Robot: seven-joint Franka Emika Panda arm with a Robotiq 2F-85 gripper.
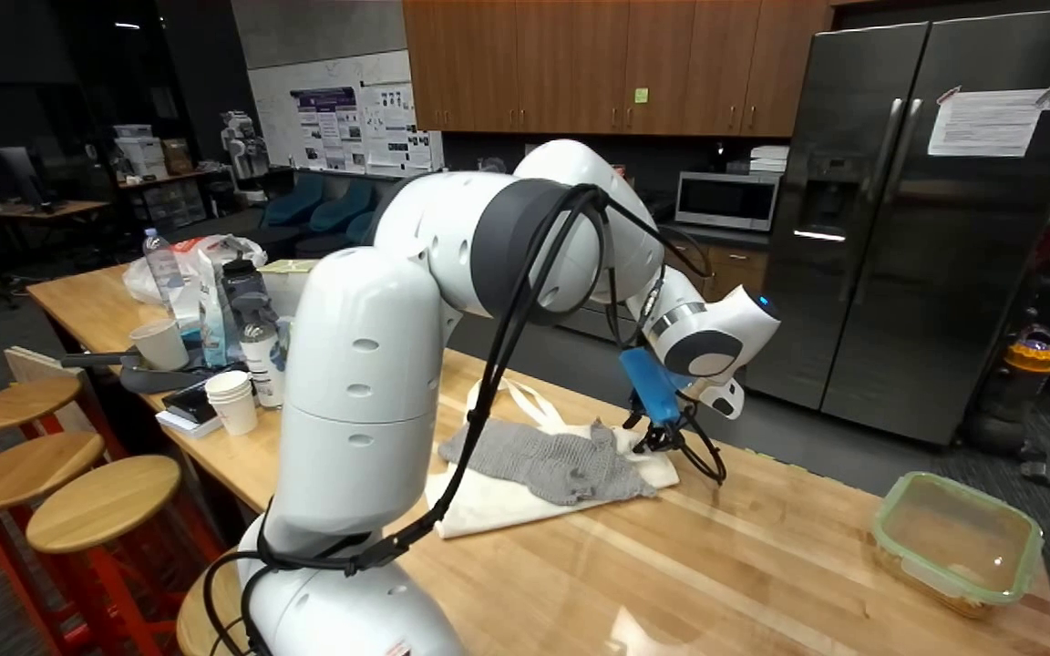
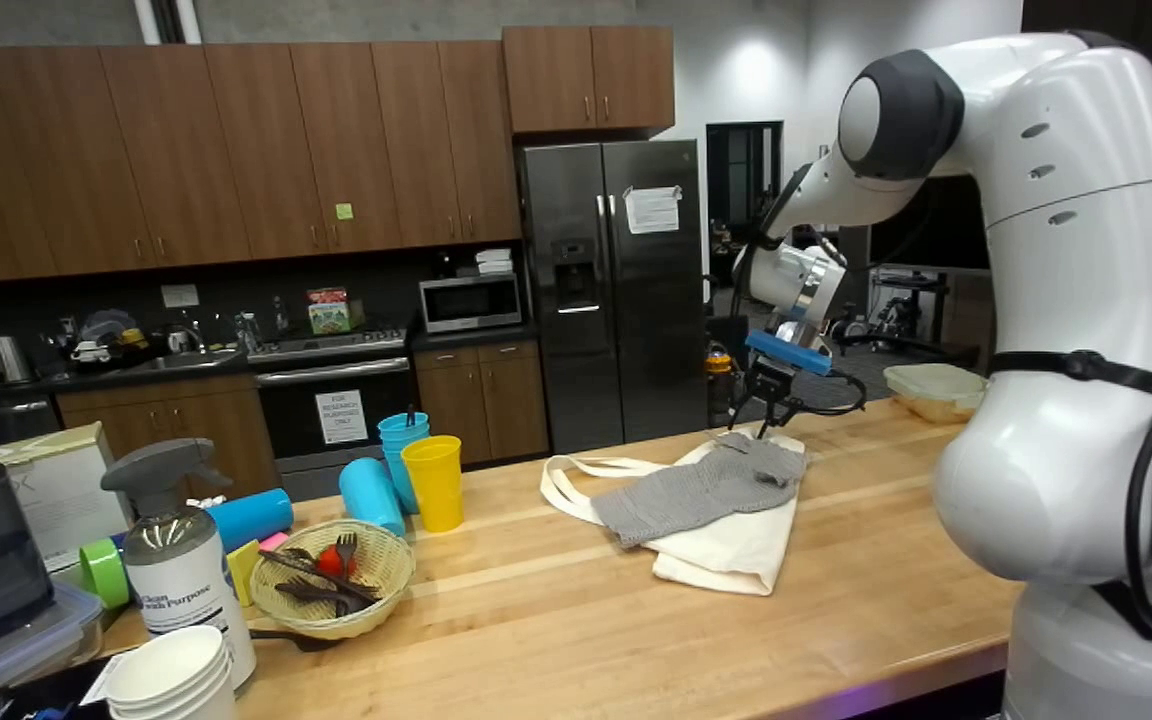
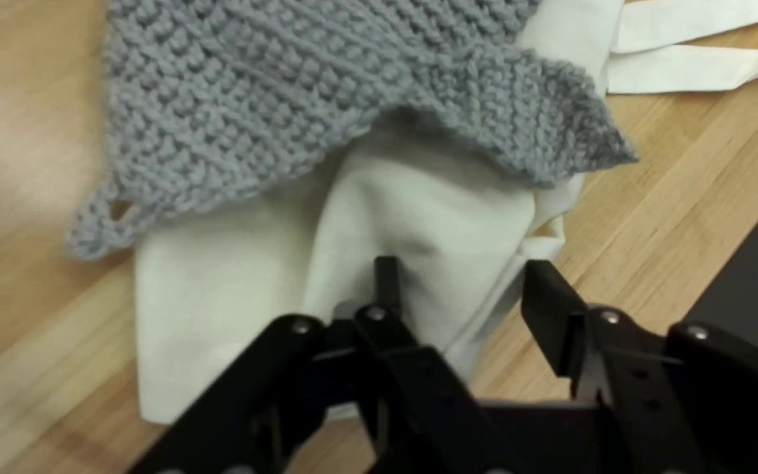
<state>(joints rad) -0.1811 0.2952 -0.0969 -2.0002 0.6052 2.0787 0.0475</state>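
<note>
A cream cloth tote bag (image 1: 479, 512) lies flat on the wooden table, with its straps spread out; it also shows in an exterior view (image 2: 721, 562) and in the wrist view (image 3: 221, 322). A grey knitted cloth (image 1: 534, 456) lies across it, also seen in an exterior view (image 2: 701, 490); in the wrist view the cloth (image 3: 241, 125) has an uneven edge with a pointed corner. My gripper (image 3: 463, 265) is open and empty. It points down over the bag's uncovered end, beside the cloth's edge. I cannot tell whether its fingertips touch the bag.
A green-rimmed food container (image 1: 958, 542) stands near the table's end. A basket of utensils (image 2: 376, 600), a yellow cup (image 2: 434, 483), blue cups (image 2: 372, 495), a spray bottle (image 2: 181, 570) and stacked paper cups (image 1: 231, 403) stand at the opposite end. The table's edge runs close to the gripper.
</note>
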